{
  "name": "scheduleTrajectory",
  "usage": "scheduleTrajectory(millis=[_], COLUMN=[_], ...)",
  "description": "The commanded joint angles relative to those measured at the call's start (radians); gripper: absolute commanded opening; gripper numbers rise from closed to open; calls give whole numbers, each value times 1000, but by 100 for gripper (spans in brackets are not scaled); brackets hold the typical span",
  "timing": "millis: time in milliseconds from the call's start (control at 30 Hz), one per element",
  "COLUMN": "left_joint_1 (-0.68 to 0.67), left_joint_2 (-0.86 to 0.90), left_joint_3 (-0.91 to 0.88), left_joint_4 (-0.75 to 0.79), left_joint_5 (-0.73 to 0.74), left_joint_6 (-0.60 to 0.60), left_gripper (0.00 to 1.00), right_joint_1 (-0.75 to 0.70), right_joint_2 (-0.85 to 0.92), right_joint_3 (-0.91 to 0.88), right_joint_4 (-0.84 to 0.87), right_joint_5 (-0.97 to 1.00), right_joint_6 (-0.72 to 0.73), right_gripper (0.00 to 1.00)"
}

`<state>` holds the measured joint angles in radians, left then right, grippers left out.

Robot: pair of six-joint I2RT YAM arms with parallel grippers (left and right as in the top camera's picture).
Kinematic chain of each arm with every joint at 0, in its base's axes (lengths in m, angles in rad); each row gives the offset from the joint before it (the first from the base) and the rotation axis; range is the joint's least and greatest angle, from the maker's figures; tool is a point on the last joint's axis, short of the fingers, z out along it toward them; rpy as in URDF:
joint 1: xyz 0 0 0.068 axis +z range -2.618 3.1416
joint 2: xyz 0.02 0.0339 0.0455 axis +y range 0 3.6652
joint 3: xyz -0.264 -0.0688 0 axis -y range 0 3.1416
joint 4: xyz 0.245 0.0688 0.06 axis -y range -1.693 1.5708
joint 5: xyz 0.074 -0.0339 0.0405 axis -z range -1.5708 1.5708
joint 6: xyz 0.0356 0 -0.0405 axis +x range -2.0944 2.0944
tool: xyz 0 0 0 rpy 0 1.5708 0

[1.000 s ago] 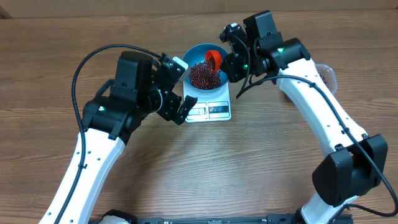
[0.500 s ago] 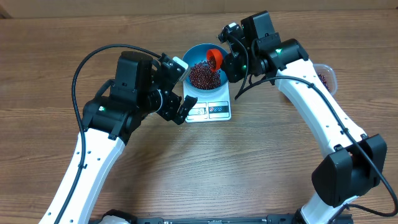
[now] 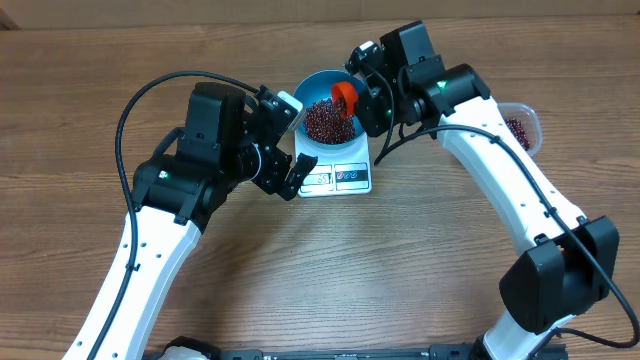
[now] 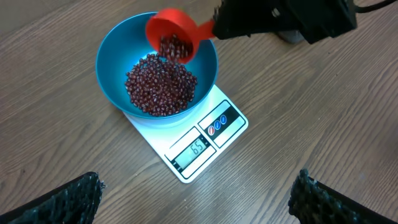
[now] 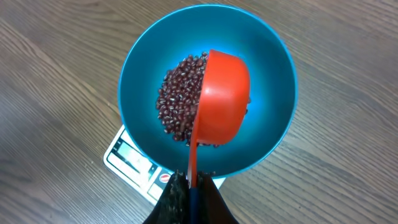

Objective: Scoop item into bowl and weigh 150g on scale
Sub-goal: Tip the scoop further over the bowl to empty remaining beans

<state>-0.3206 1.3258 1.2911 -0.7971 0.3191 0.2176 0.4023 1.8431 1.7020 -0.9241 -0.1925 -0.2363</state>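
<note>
The blue bowl (image 3: 306, 92) stands on the white scale (image 3: 340, 177), and a heap of dark red-brown beans (image 3: 322, 122) lies inside it. My right gripper (image 3: 368, 100) is shut on the handle of a red scoop (image 3: 343, 95). The scoop (image 5: 224, 93) is tipped over the bowl (image 5: 273, 87), above the beans (image 5: 177, 99), with the right gripper (image 5: 191, 183) at the bowl's right rim. In the left wrist view the scoop (image 4: 168, 28) still has beans at its mouth. My left gripper (image 3: 292, 140) hangs open beside the scale (image 4: 205, 146), holding nothing.
A clear plastic tub (image 3: 522, 124) with more beans sits at the right, partly hidden behind the right arm. The scale's display and buttons (image 4: 217, 124) face the table's front. Bare wooden tabletop (image 3: 330, 260) surrounds everything.
The right gripper has hardly moved and still holds the scoop tipped over the bowl. The left arm has not moved.
</note>
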Motion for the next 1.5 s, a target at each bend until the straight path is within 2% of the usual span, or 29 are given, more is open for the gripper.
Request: scheduleTrajectory(millis=[0, 67, 167, 300, 467, 600, 733, 867, 1000, 1133, 1267, 1400, 1467], left_joint_1=[0, 0, 0, 0, 0, 0, 0, 0, 0, -1, 0, 0, -1], left_joint_2=[-11, -11, -11, -11, -11, -11, -11, -11, -11, -11, -11, -11, -11], left_joint_3=[13, 13, 13, 13, 13, 13, 13, 13, 13, 13, 13, 13, 13], left_joint_4=[0, 0, 0, 0, 0, 0, 0, 0, 0, 0, 0, 0, 0], left_joint_5=[14, 14, 14, 14, 14, 14, 14, 14, 14, 14, 14, 14, 14], left_joint_6=[23, 22, 22, 22, 22, 22, 22, 22, 22, 22, 22, 22, 22], left_gripper=[100, 100, 100, 100, 100, 99, 100, 100, 100, 100, 100, 100, 100], right_joint_1=[10, 10, 22, 23, 35, 35, 43, 43, 51, 51, 57, 58, 59], right_joint_2=[-14, -14, -14, -14, -14, -14, -14, -14, -14, -14, -14, -14, -14], right_joint_3=[34, 34, 34, 34, 34, 34, 34, 34, 34, 34, 34, 34, 34], right_joint_4=[24, 17, -10, 6, -28, -13, -32, -13, -47, -21, -42, -5, -13], right_joint_5=[62, 45, 20, 105, 83, 126, 69, 108, 40, 129, 70, 149, 110], right_joint_6=[65, 61, -34, 50, -30, 49, -31, 34, -63, 61, -43, 70, 41], right_gripper=[3, 4, 4, 4, 4, 4, 4, 4, 4, 4, 4, 4, 4])
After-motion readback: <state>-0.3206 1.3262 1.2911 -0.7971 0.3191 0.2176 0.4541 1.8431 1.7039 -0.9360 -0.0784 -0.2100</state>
